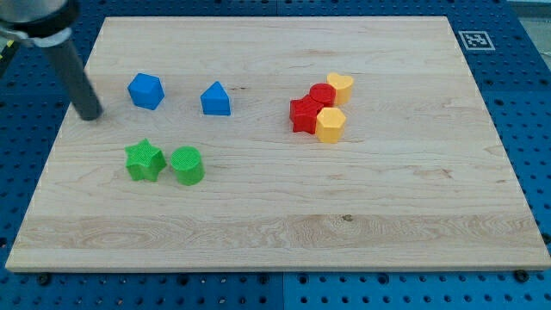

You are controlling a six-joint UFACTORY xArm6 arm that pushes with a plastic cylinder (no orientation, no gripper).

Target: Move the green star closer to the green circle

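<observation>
Pale wooden board [275, 215] on blue pegboard table [534, 103].

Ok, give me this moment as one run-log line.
tip: view's left, above-left of greens, touching nothing | green star: right beside green circle | blue blocks: view's top-left | red/yellow cluster: right of centre

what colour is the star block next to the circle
Green: the green star beside the green circle, in the camera view.
</observation>
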